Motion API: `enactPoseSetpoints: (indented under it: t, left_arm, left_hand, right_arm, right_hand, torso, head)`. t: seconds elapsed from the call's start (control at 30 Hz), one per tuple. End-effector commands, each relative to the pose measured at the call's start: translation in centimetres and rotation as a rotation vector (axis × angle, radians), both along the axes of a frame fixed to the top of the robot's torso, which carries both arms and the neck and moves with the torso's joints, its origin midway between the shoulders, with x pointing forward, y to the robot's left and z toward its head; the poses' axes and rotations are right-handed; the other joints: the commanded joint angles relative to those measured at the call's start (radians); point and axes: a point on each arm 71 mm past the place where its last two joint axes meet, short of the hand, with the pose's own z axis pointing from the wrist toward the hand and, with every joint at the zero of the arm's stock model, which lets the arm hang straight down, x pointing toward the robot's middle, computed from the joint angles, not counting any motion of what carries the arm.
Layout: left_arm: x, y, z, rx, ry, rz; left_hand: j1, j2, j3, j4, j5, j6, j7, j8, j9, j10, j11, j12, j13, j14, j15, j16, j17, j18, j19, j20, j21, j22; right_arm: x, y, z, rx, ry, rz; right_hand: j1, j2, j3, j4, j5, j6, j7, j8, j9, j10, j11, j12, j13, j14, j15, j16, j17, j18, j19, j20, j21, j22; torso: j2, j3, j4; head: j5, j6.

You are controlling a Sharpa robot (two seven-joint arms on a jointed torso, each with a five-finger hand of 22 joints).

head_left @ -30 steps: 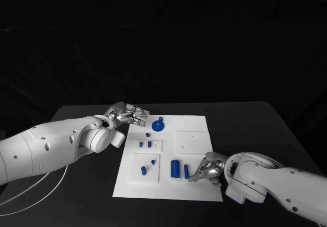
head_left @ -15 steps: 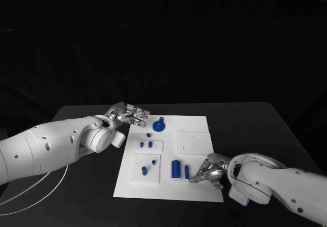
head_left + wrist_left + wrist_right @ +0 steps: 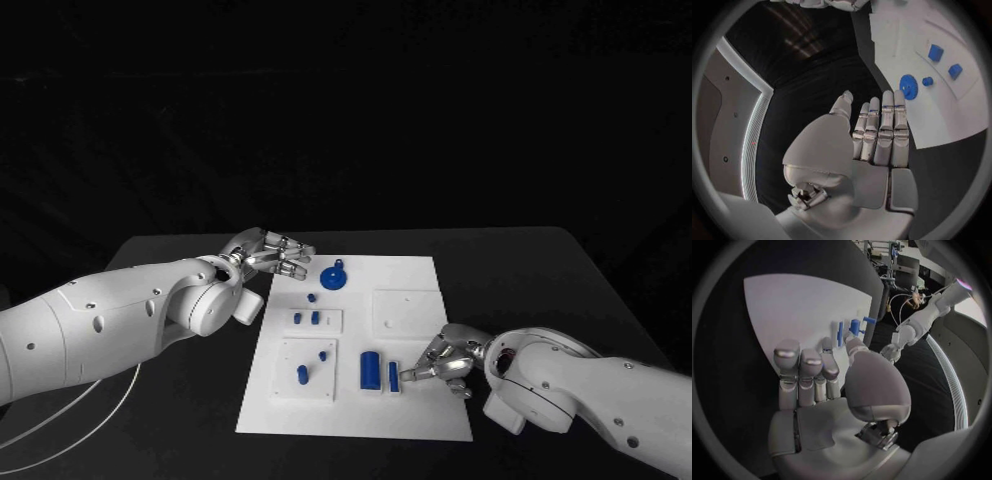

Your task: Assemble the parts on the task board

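— While the right hand hovers empty, fingers curled, beside the peg, which step?
— Leaving it, I'd judge. Left hand, also empty but spread, waits by the board, near the gear. Next: move clear of the peg.

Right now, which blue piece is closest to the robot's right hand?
The thin blue bar, right beside the right hand; the fatter blue cylinder lies one step farther away.
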Motion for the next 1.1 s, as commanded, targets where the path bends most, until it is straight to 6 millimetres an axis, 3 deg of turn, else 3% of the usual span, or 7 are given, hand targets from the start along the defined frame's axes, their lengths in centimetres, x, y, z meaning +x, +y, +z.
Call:
enactPoseSetpoints:
  t: [0.03, 0.3, 0.53, 0.67, 0.77, 0.9, 1.1]
  left_arm:
    - [0.2, -0.2, 0.4, -0.033, -0.039, 0.017]
    - [1.0, 0.4, 0.6, -0.066, -0.071, 0.079]
    - [1.7, 1.2, 0.8, -0.096, -0.092, 0.121]
    - [2.3, 1.2, 1.1, -0.13, -0.106, 0.113]
    - [2.9, 1.2, 1.4, -0.158, -0.122, 0.105]
    - [4.0, 1.2, 1.8, -0.169, -0.14, 0.113]
    - [5.1, 1.2, 1.9, -0.17, -0.151, 0.135]
  left_hand:
    - [0.01, -0.003, 0.008, -0.001, 0.004, 0.001, 0.001, -0.002, 0.0, 0.005, 0.001, 0.002, 0.0, 0.0, -0.001, -0.004, 0.001, -0.02, -0.009, -0.002, 0.004, 0.001]
    - [0.021, 0.0, 0.015, -0.008, 0.005, 0.007, -0.001, -0.002, 0.0, 0.005, 0.001, 0.001, 0.0, -0.001, -0.001, -0.004, 0.001, -0.02, -0.009, -0.003, 0.004, 0.002]
    - [0.028, -0.002, 0.02, -0.015, -0.004, 0.012, -0.002, -0.003, 0.0, -0.008, 0.007, 0.001, 0.0, -0.052, 0.014, -0.005, -0.003, -0.02, -0.03, 0.008, -0.008, -0.002]
    - [0.026, 0.001, 0.018, -0.021, -0.025, 0.004, 0.002, -0.004, 0.0, -0.031, 0.016, 0.001, 0.0, -0.101, 0.031, -0.005, -0.004, -0.019, -0.062, 0.027, -0.032, -0.015]
    - [0.024, 0.01, 0.015, -0.032, -0.048, -0.015, -0.005, -0.004, -0.001, -0.064, 0.018, 0.001, 0.0, -0.138, 0.032, -0.006, -0.005, -0.02, -0.091, 0.039, -0.039, -0.029]
    - [0.027, 0.02, 0.007, -0.06, -0.107, -0.05, -0.016, -0.006, -0.002, -0.138, 0.022, 0.001, -0.001, -0.222, 0.039, -0.006, -0.007, -0.013, -0.146, 0.068, -0.041, -0.058]
    - [0.017, 0.039, -0.015, -0.099, -0.147, -0.087, -0.03, -0.009, -0.004, -0.168, 0.012, 0.0, -0.001, -0.255, 0.037, -0.006, -0.008, 0.065, -0.162, 0.134, -0.036, -0.106]
  right_arm:
    - [1.9, -0.5, 1.3, 0.181, -0.106, -0.007]
    - [7.1, -2.7, 3.9, 0.338, -0.305, -0.068]
    - [10.9, -4.0, 4.6, 0.477, -0.406, -0.184]
    - [12.4, -4.3, 4.6, 0.559, -0.412, -0.226]
    - [13.3, -4.2, 4.5, 0.62, -0.404, -0.237]
    - [14.1, -4.1, 4.3, 0.684, -0.383, -0.247]
    - [14.6, -4.2, 4.1, 0.732, -0.371, -0.267]
  right_hand:
    - [-0.002, 0.028, -0.016, -0.02, 0.016, -0.008, -0.004, 0.004, 0.005, -0.005, 0.005, -0.002, -0.003, -0.001, -0.002, -0.014, -0.006, 0.006, 0.055, -0.002, -0.014, 0.078]
    - [-0.024, 0.118, -0.111, -0.132, 0.07, -0.026, -0.001, 0.004, 0.004, -0.033, 0.004, -0.101, -0.092, -0.004, -0.003, -0.099, -0.095, 0.007, 0.052, -0.002, -0.11, 0.042]
    - [-0.001, 0.165, -0.148, -0.197, 0.071, -0.061, 0.016, 0.007, -0.005, -0.168, 0.024, -0.431, -0.396, -0.086, 0.023, -0.316, -0.226, 0.017, -0.026, 0.023, -0.575, -0.193]
    - [0.021, 0.207, -0.121, -0.229, 0.066, -0.122, 0.054, 0.001, -0.024, -0.269, 0.085, -0.731, -0.711, -0.237, 0.104, -0.604, -0.414, 0.012, -0.217, 0.1, -0.699, -0.44]
    - [0.012, 0.215, -0.093, -0.254, 0.035, -0.188, 0.067, 0.001, -0.026, -0.301, 0.155, -0.984, -1.047, -0.339, 0.19, -0.876, -0.633, 0.019, -0.449, 0.202, -0.722, -0.729]
    - [-0.006, 0.233, -0.086, -0.265, -0.003, -0.206, 0.059, 0.004, -0.025, -0.338, 0.167, -1.03, -1.206, -0.35, 0.216, -0.982, -0.918, 0.098, -0.489, 0.304, -0.717, -1.102]
    - [-0.011, 0.232, -0.129, -0.238, 0.0, -0.221, 0.069, 0.002, -0.025, -0.364, 0.178, -1.03, -1.206, -0.389, 0.229, -0.983, -0.916, 0.145, -0.506, 0.349, -0.706, -1.24]
  torso:
    - [-0.005, -0.003, -0.0023]
    - [-0.017, -0.0109, -0.0113]
    - [-0.025, -0.0089, -0.0167]
    - [-0.027, -0.0087, -0.0161]
    - [-0.028, -0.0069, -0.0191]
    - [-0.028, -0.0041, -0.0175]
    - [-0.027, 0.0001, -0.0183]
  head:
    - [-0.005, 0.03]
    - [-0.001, 0.075]
    - [0.006, 0.117]
    - [0.001, 0.147]
    - [0.007, 0.168]
    - [0.004, 0.188]
    - [0.002, 0.215]
